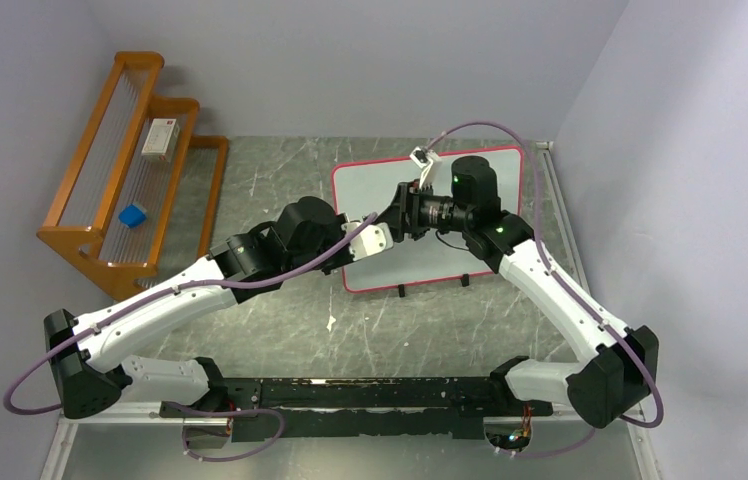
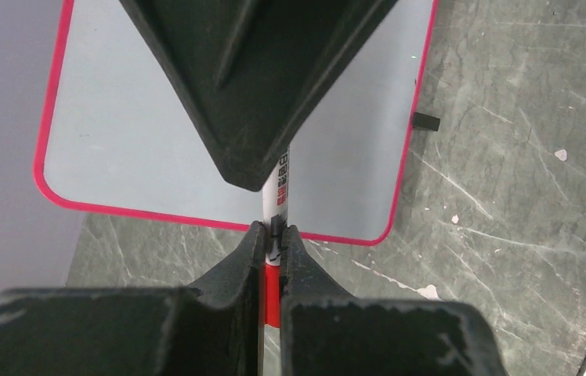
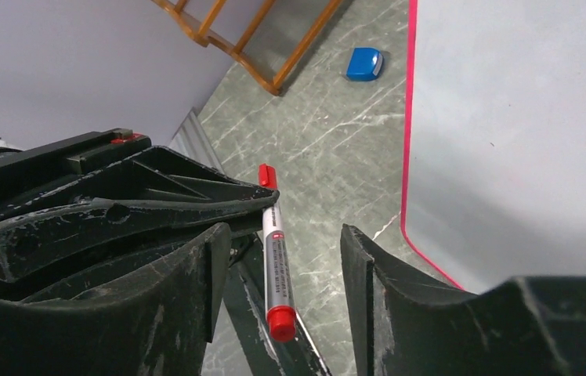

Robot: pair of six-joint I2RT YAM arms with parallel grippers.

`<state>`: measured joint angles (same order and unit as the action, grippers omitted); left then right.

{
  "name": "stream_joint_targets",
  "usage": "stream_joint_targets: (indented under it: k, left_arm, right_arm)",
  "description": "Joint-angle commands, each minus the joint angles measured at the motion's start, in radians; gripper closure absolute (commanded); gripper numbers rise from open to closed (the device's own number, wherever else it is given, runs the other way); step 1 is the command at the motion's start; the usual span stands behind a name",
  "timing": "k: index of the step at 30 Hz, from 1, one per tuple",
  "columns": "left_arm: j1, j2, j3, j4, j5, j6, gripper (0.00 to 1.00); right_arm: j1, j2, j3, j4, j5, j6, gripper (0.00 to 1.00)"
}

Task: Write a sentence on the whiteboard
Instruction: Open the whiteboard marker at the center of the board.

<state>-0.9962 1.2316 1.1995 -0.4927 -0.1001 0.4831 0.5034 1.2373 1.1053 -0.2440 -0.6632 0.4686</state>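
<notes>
Wooden rack (image 1: 120,170) stands far left, with a small blue block (image 1: 132,215) and a white box (image 1: 159,138) on it. The left gripper (image 2: 274,235) is clamped on a marker (image 3: 278,266), with the fingers pinching the white barrel near one red end. The marker's long axis runs roughly left-right, from the left fingers toward the right arm, and its free red end points at the right wrist. The right gripper (image 3: 283,231) has its jaws spread, one on each side of that free end, and neither touches it. It faces the marker head-on, so the right arm is nearer the free end. My guess is the next move is closing on that end to pull a cap, though I can't tell which end is the cap. The whiteboard (image 1: 490,265) lies flat on the table, slightly right of centre. It sits beneath both grippers with its long axis left-right, and the visible surface is blank.
</notes>
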Motion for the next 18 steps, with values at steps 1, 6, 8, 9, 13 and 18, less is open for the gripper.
stream_joint_targets:
  k: [1, 6, 8, 9, 13, 18]
  left_arm:
    - [-0.009, -0.005, 0.024, 0.062, 0.009, 0.014, 0.95]
    - [-0.011, -0.006, 0.017, 0.077, 0.005, 0.010, 0.95]
    - [-0.010, -0.006, 0.017, 0.078, 0.007, 0.012, 0.95]
    - [-0.010, -0.007, 0.014, 0.082, 0.007, 0.012, 0.95]
    - [-0.011, -0.006, 0.011, 0.085, 0.003, 0.015, 0.95]
    - [-0.010, -0.008, 0.000, 0.090, 0.007, 0.010, 0.95]
  right_arm:
    - [0.015, 0.009, 0.023, 0.033, -0.028, 0.014, 0.45]
    - [0.026, 0.021, 0.025, 0.032, -0.043, 0.012, 0.52]
    - [0.027, 0.023, 0.024, 0.032, -0.044, 0.010, 0.54]
    - [0.029, 0.026, 0.026, 0.027, -0.047, 0.009, 0.54]
    - [0.032, 0.027, 0.026, 0.016, -0.048, 0.000, 0.60]
    - [0.032, 0.016, 0.015, 0.027, -0.036, -0.002, 0.82]
